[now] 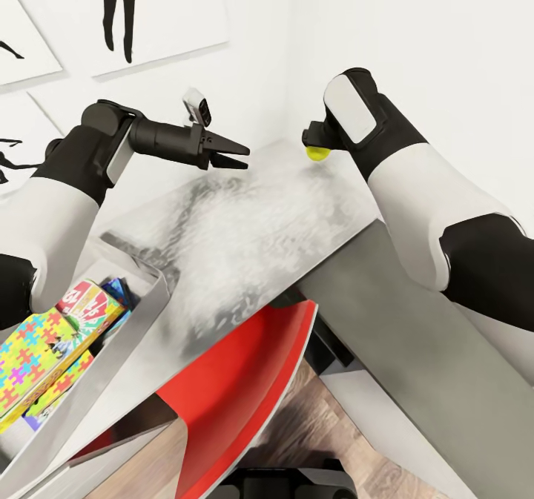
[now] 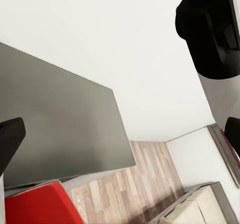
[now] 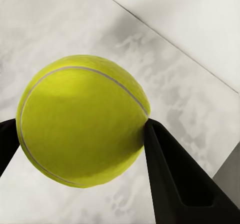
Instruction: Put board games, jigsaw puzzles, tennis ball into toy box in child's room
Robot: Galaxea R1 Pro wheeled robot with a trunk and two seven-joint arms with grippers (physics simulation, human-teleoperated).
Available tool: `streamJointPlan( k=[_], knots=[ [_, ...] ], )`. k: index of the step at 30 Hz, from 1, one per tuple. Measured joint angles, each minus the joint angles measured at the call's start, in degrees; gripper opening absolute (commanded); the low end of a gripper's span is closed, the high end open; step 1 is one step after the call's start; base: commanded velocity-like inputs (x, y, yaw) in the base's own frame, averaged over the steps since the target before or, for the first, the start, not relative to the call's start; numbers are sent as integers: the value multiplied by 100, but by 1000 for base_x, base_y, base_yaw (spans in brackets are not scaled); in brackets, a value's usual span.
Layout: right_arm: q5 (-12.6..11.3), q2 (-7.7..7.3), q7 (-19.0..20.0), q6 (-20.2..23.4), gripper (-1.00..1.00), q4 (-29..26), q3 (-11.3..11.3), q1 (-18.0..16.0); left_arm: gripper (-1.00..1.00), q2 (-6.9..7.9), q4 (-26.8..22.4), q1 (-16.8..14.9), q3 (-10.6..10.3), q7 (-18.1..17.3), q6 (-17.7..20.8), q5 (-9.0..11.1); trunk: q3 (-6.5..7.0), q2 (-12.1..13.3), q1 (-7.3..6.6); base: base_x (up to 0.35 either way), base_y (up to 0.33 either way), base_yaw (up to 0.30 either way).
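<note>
Taking the table (image 1: pixel 245 225) as the landmark: nearest the robot, below the table's front edge, a red chair (image 1: pixel 237 380) is tucked under it over wood-plank floor (image 1: pixel 319 425). At the table's near left end sits the toy box (image 1: pixel 130 336), a pale grey bin with sloping sides. Inside it lie a jigsaw puzzle (image 1: pixel 37 347) of bright interlocking pieces and, beside and partly under it, a board game (image 1: pixel 93 302) with a red-and-green printed cover; a blue-purple edge of another box shows just behind that.

Further along, above the middle of the table's mottled white top, the left gripper (image 1: pixel 236 154) hangs in the air with its fingers wide apart and nothing between them. In the left wrist view a dark fingertip (image 2: pixel 10 139) shows at either edge, with a grey surface and the floor beyond.

At the table's far right corner, next to the white wall (image 1: pixel 415 32), the right gripper (image 1: pixel 315 147) is clenched on the tennis ball (image 1: pixel 319 153). The right wrist view shows the yellow-green ball (image 3: pixel 82 119) pinched between both dark fingers (image 3: pixel 175 179), with the tabletop well below; the ball does not touch the top.
</note>
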Motion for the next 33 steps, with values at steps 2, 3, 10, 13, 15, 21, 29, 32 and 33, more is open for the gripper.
streamJointPlan(
  k=[2,3,10,13,15,21,29,32,33],
  knots=[
    [0,-4,3,2,-100,-1,-2,0,100,4,0,0,1,0,0,0,0,0,0,0,0,0],
    [0,-4,4,3,-100,-1,-4,0,100,6,0,0,1,0,0,0,0,0,0,0,0,0],
    [0,5,5,4,-100,-1,-1,0,100,8,0,0,-7,0,0,1,32,0,0,0,0,0],
    [1,2,5,4,-100,2,-5,0,100,9,0,0,-7,0,0,1,59,-1,-1,0,0,0],
    [1,1,5,4,-100,2,-6,0,100,9,0,0,-7,0,0,1,78,-1,-1,0,0,0],
    [1,1,5,4,-100,0,-7,0,100,9,0,0,-7,0,0,4,135,-1,1,-41,0,0],
    [1,7,5,4,-100,1,-3,0,100,9,0,0,-8,0,0,4,211,0,0,-97,0,0],
    [1,4,5,10,-100,4,0,0,100,9,0,0,-9,0,0,2,239,0,0,-13,0,4],
    [1,3,5,11,-100,4,-1,0,100,9,0,0,-8,0,0,2,249,-1,0,-7,0,21]
  ],
)
